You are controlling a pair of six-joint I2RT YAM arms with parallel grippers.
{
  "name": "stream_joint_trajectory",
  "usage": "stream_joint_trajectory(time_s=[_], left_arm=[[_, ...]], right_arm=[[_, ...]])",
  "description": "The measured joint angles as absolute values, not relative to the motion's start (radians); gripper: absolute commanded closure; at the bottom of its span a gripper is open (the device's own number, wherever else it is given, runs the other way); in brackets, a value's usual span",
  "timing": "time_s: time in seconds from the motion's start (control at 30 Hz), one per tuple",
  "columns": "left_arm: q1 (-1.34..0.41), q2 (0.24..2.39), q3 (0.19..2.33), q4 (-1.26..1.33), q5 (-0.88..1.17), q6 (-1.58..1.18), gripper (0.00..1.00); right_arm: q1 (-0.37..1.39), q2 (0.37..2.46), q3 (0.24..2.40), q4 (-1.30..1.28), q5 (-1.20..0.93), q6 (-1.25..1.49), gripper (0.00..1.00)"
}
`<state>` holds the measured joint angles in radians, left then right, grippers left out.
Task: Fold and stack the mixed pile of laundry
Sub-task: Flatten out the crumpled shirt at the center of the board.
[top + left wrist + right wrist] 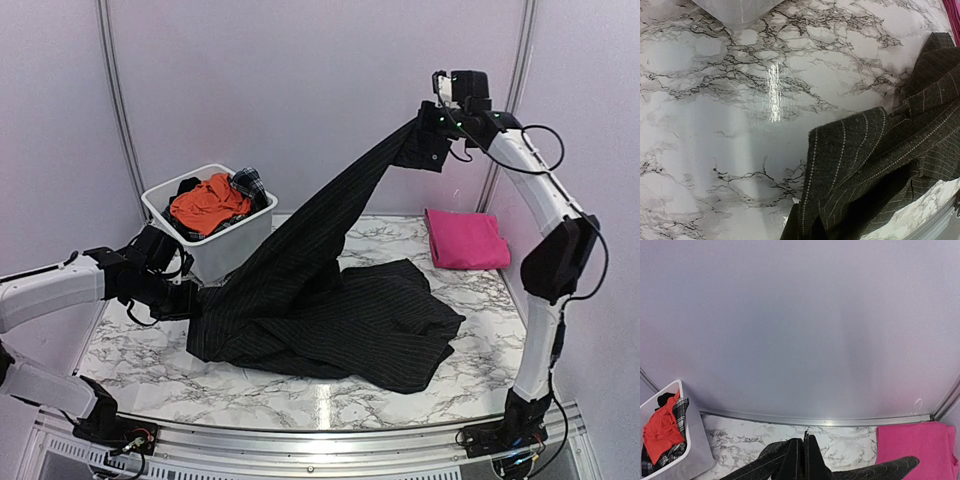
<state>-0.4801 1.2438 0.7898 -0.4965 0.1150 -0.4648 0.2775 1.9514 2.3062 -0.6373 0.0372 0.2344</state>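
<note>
The biggest thing on the marble table (150, 370) is the black pinstriped shirt (330, 310). It is spread in a loose heap just right of the white tub (215, 250), reaching its front corner, with one end hauled up high, well above and to the right of the tub. My right gripper (425, 135) is clamped on that raised end. My left gripper (190, 300), low at the tub's front, is closed too, and I judge it pinches the shirt's edge, though its wrist view hides the fingertips. Well to the right of the tub the magenta-pink cloth (465, 238) lies folded flat, so I count one piece done. Inside the tub the orange garment (205, 205) sits on top, with the small dark plaid piece (250, 183) against the tub's back rim. By my reckoning the shirt is only being stretched out, not yet folded, and two pieces wait in the tub, so I'm under halfway.
</note>
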Motion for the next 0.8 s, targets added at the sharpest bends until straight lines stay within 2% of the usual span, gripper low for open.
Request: stream_joint_trajectory(time_s=[0.17,0.2,0.27,0.3,0.33,0.4,0.57,0.8], left_arm=[[-0.48,1.304,0.855,-0.497,0.06,-0.498,1.0],[-0.48,1.327,0.871,-0.498,0.041,-0.506,1.0],[-0.478,1.377,0.897,-0.498,0.001,-0.524,1.0],[-0.476,1.398,0.905,-0.499,-0.015,-0.535,0.9],[-0.472,1.423,0.915,-0.501,-0.036,-0.544,0.79],[-0.459,1.465,0.93,-0.507,-0.07,-0.568,0.6],[-0.433,1.482,0.974,-0.539,-0.112,-0.566,0.3],[-0.544,1.398,1.086,-0.547,-0.056,-0.398,0.27]], right_arm=[[0.273,2.16,2.406,-0.536,0.04,0.231,1.0],[0.271,2.186,2.406,-0.521,0.039,0.233,0.93],[0.266,2.244,2.406,-0.48,0.03,0.236,0.54],[0.262,2.273,2.41,-0.471,0.017,0.245,0.39],[0.257,2.306,2.425,-0.469,-0.001,0.248,0.29],[0.246,2.366,2.451,-0.474,-0.038,0.255,0.2],[0.224,2.345,2.311,-0.535,-0.102,0.236,0.18],[0.213,1.98,1.803,-0.583,-0.213,0.186,0.26]])
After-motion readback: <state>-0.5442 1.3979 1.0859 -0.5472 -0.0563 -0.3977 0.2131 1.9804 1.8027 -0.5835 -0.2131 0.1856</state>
